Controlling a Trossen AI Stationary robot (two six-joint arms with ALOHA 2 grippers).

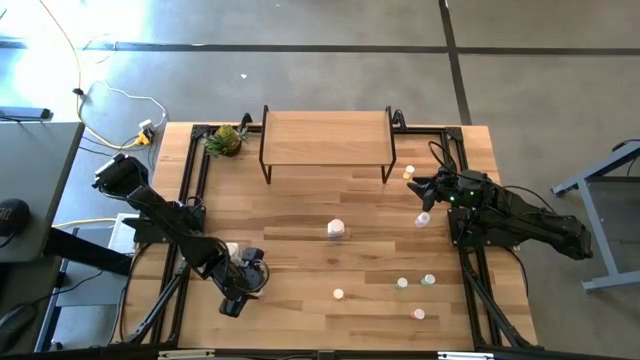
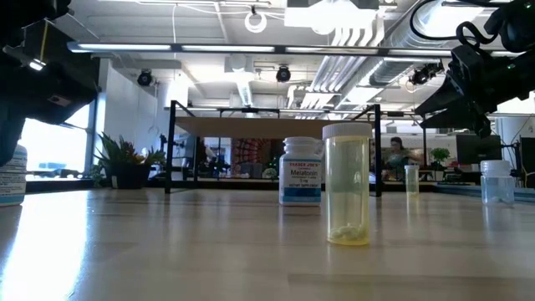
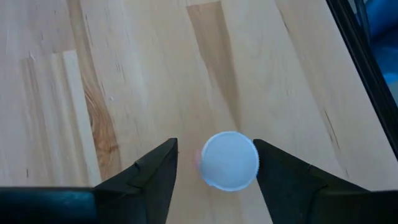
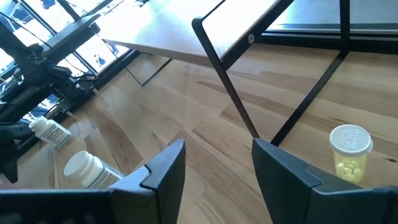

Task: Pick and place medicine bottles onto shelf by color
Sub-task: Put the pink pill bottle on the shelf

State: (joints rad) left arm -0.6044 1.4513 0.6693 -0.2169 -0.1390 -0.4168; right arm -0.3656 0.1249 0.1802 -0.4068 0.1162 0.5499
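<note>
My left gripper (image 1: 240, 268) is open near the table's near-left part, pointing down over a small white-capped bottle (image 3: 229, 160) that stands upright between its fingers (image 3: 214, 146). My right gripper (image 1: 415, 186) hovers open (image 4: 217, 146) by the right end of the light-wood shelf (image 1: 325, 138), holding nothing. A yellow bottle (image 1: 410, 172) stands beside the shelf's right leg (image 4: 350, 152). Other bottles stand scattered on the table: a white one (image 1: 336, 228), a pale one (image 1: 424, 218), and small ones (image 1: 402, 283) (image 1: 418, 314) near the near-right part. My left gripper has a finger on each side of the white cap (image 3: 229, 160), coming from above. One finger (image 3: 273, 171) is right at the cap's edge, the other stands off with a gap. Whether it touches the cap, I cannot tell.
A leafy plant (image 1: 226, 140) sits at the far-left corner beside the shelf. The low view shows a yellow vial (image 2: 347, 184) and a labelled white bottle (image 2: 301, 171) in front of the shelf (image 2: 276, 125). Bottles stand on the wood between the two arms (image 1: 300, 260).
</note>
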